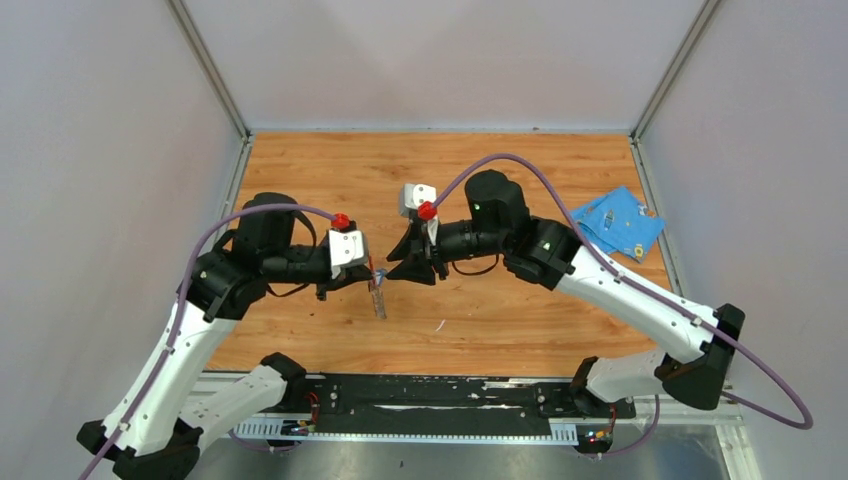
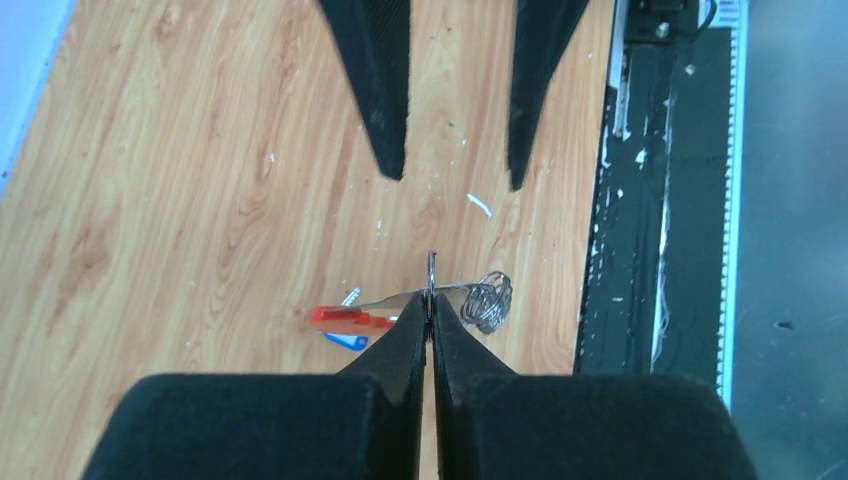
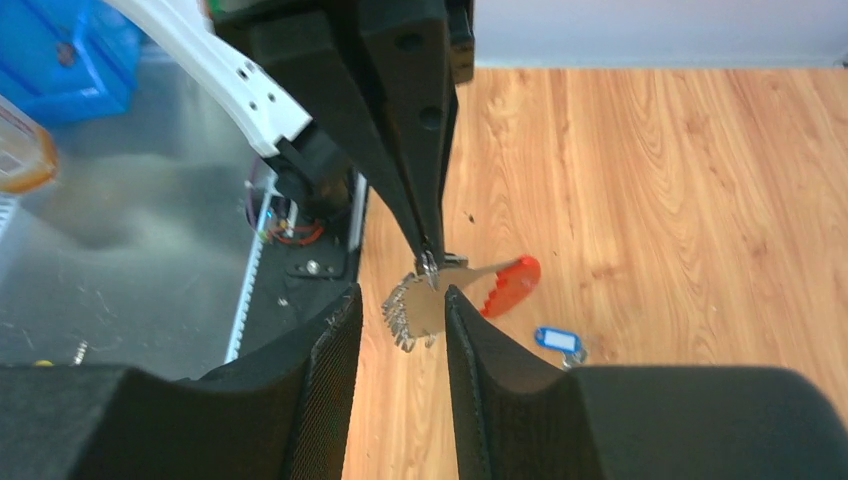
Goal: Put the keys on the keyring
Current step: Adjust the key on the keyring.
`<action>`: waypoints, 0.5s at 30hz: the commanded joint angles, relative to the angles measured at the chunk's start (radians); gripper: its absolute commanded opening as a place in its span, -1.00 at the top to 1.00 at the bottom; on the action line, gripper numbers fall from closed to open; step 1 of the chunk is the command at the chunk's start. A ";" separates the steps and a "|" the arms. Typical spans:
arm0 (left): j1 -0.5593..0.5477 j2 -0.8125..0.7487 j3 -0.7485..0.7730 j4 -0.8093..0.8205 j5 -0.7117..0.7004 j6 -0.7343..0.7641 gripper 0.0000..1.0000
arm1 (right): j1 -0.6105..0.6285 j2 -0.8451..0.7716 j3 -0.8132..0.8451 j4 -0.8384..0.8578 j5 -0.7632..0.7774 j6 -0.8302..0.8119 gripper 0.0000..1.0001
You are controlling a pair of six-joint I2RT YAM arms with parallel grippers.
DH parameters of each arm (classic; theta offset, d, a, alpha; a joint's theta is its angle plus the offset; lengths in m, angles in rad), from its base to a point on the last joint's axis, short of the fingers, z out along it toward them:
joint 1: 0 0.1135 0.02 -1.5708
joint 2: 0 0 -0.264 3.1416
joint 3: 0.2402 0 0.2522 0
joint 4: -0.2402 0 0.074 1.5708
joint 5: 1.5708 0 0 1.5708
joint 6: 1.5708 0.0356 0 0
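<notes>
Red-grey keyring (image 2: 345,318) | left end effector (image 2: 430,300) clamped on it | right end effector (image 3: 402,293) parted

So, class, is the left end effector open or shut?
Shut. In the left wrist view the left end effector has its fingers pressed together, pinching the keyring at its metal ring.
</notes>
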 commanded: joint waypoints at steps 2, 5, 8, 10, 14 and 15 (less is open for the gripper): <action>-0.064 0.059 0.120 -0.122 -0.123 0.137 1.00 | -0.014 0.075 0.102 -0.290 0.087 -0.216 0.21; -0.101 0.095 0.183 -0.170 -0.179 0.162 1.00 | -0.014 0.087 0.102 -0.266 0.088 -0.240 0.21; -0.139 0.118 0.237 -0.215 -0.251 0.176 1.00 | -0.014 0.078 0.073 -0.195 0.061 -0.224 0.21; -0.162 0.135 0.279 -0.262 -0.298 0.187 1.00 | -0.014 0.061 0.043 -0.139 0.071 -0.205 0.21; -0.181 0.162 0.340 -0.337 -0.371 0.176 1.00 | -0.014 0.008 -0.047 0.029 0.119 -0.159 0.20; -0.182 0.172 0.359 -0.351 -0.374 0.164 1.00 | -0.014 -0.007 -0.074 0.080 0.121 -0.146 0.19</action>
